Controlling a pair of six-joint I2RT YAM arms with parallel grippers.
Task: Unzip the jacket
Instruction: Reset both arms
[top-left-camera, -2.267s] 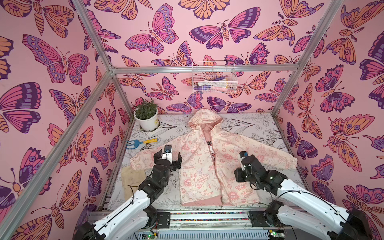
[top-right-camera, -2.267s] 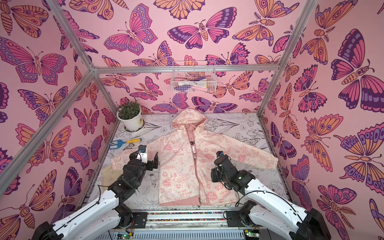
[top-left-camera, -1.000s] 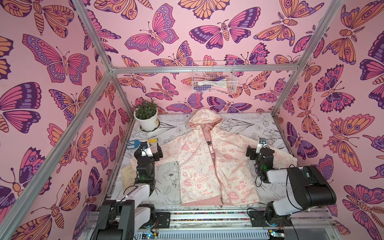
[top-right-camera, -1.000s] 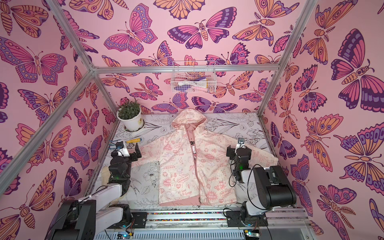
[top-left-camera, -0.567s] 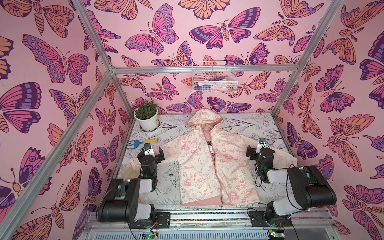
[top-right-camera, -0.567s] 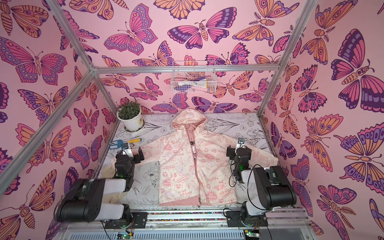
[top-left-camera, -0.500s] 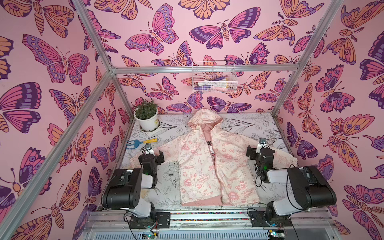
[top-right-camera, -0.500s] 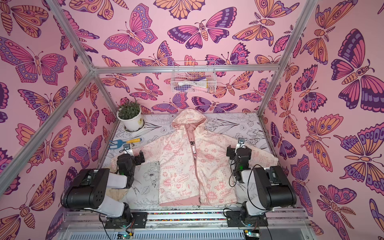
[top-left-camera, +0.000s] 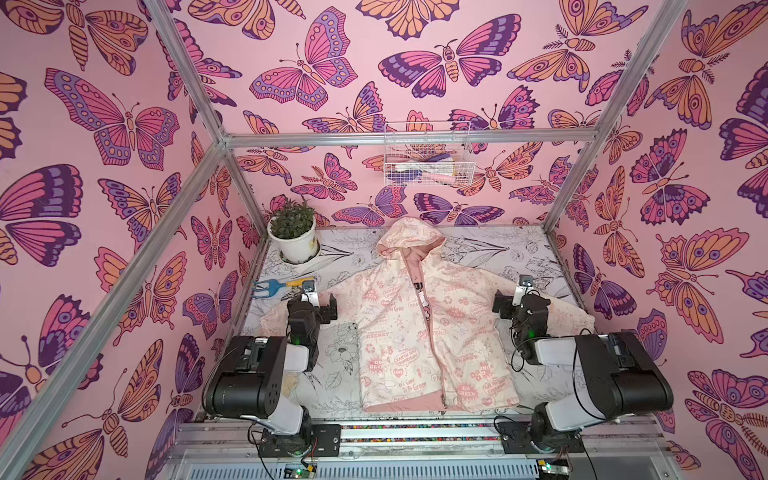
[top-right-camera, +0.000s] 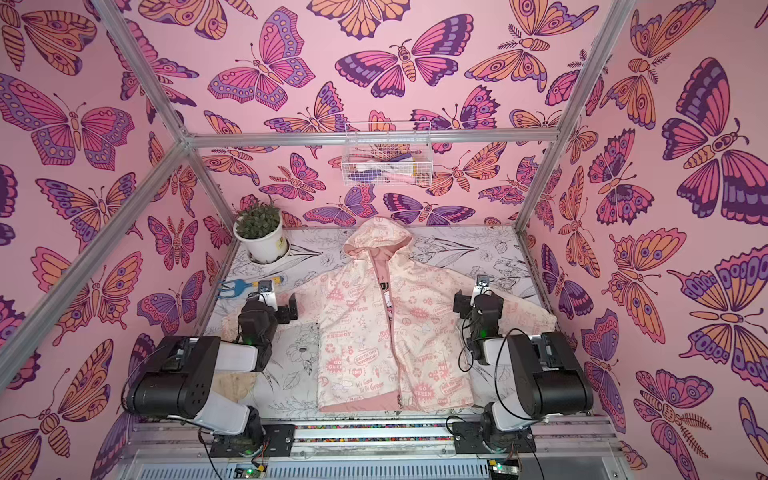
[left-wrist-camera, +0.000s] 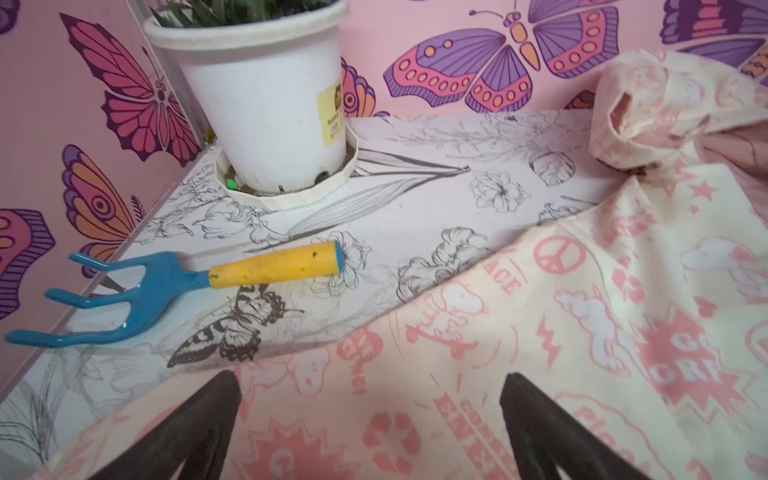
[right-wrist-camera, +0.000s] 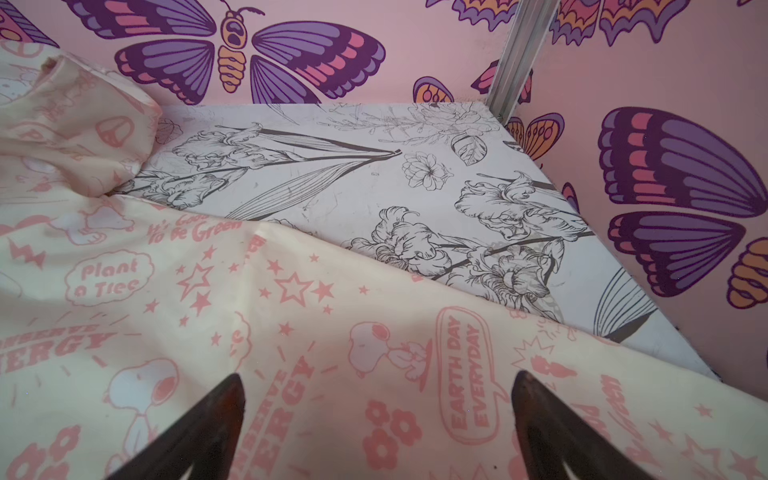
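Note:
The cream jacket (top-left-camera: 390, 332) lies flat on its back in both top views, hood toward the back wall, sleeves spread. Its pink zipper (top-left-camera: 432, 353) runs down the front, and the pull (top-right-camera: 383, 286) sits near the neck, where pink lining shows. My left gripper (top-left-camera: 311, 303) stands open over the left sleeve, whose printed fabric fills the space between its fingertips (left-wrist-camera: 370, 376). My right gripper (top-left-camera: 521, 305) stands open over the right sleeve (right-wrist-camera: 415, 374), nothing between its fingers (right-wrist-camera: 378, 375). Both arms are folded back near their bases.
A white potted plant (top-left-camera: 293, 237) stands at the back left corner. A blue hand rake with a yellow handle (left-wrist-camera: 166, 286) lies beside the left sleeve. A beige glove (top-right-camera: 235, 382) lies under the left arm. A wire basket (top-left-camera: 428, 160) hangs on the back wall.
Both arms have pulled away from the jacket's front to the sleeves. The left arm has folded back over its base in the last second. The right arm folded back earlier. The left gripper stayed open; the right gripper has opened.

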